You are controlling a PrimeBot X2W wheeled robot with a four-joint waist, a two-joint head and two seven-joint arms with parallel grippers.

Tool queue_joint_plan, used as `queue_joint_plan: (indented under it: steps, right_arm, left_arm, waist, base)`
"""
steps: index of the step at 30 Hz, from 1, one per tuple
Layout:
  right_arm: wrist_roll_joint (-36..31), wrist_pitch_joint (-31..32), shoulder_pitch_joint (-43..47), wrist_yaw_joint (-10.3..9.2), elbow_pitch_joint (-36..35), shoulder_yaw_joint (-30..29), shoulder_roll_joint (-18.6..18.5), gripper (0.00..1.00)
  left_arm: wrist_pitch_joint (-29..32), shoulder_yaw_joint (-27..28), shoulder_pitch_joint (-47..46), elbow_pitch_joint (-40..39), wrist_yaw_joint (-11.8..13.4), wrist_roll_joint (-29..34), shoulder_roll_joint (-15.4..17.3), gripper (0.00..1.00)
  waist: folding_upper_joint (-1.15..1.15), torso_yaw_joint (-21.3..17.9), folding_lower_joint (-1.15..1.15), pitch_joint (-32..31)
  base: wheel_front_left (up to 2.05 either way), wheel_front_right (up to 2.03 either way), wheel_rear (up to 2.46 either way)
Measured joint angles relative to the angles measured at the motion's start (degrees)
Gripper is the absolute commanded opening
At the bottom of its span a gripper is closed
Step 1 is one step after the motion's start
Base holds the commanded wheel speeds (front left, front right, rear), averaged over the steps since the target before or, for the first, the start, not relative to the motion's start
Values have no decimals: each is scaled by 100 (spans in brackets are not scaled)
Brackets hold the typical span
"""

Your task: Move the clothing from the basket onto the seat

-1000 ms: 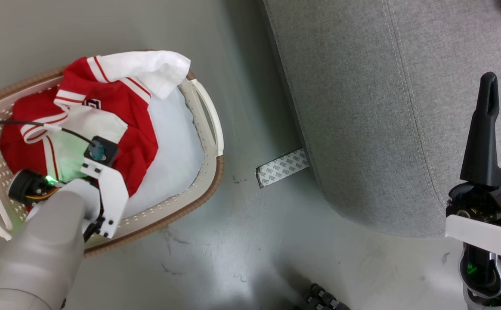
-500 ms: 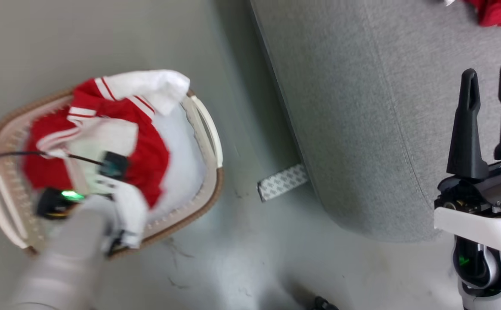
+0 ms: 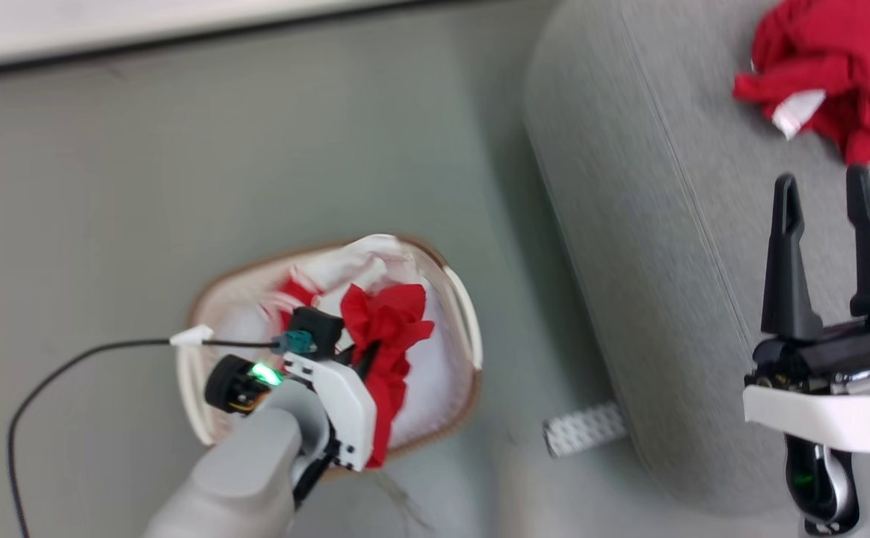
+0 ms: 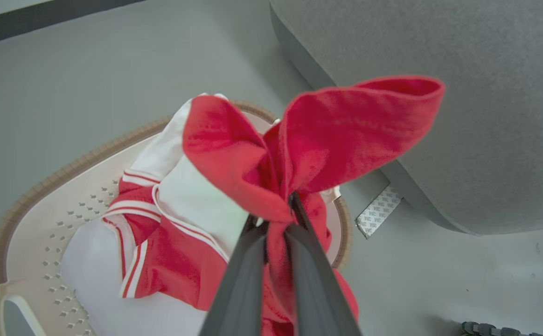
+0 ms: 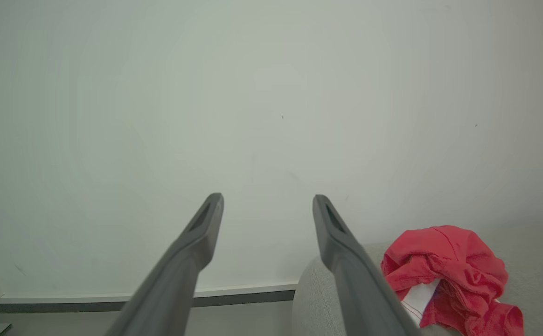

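Clothing (image 4: 299, 140), a red garment with white panels and striped trim, is gripped by the left gripper (image 4: 278, 219), whose two dark fingers are clamped tight on a bunched fold of the red fabric. The pinched fold is held above the basket (image 4: 29, 219), while the rest of the garment is left hanging down into it. The basket is set on the grey floor (image 3: 330, 149), near the rounded edge of the seat (image 3: 667, 261) but apart from it. A second red garment (image 3: 831, 82) is seen lying crumpled on the seat. The right gripper (image 3: 820, 183) is held over the seat with its fingers spread apart and nothing between them. A patterned strip (image 3: 583, 430) is seen on the floor at the foot of the seat, and a black cable (image 3: 69, 366) is led off from the left wrist.
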Motion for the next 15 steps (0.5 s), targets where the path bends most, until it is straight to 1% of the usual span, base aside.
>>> queue_joint_plan:
  steps: [4,9,12,15]
  right_arm:
    - [-104,0,222,0,112,-68,0,100]
    - [-147,0,566,0,244,-214,-1,100]
    - [-124,-1,747,0,322,-334,-9,100]
    - [-75,-1,959,-1,437,-311,-51,100]
  left_arm:
    - [-236,-213,82,-242,0,-301,-87,0]
    - [-392,-448,173,-643,0,-684,-162,0]
    - [-477,-519,174,-883,0,-845,-160,0]
    - [-532,-517,166,-1127,0,-1040,-138,0]
  waist:
    - [0,287,0,-533]
    - [0,653,0,-1125]
    - [0,856,-1,-1453]
    - [0,1035,-1,-1759]
  base:
    - [0,0,0]
    - [0,0,0]
    - [0,0,0]
    - [0,0,0]
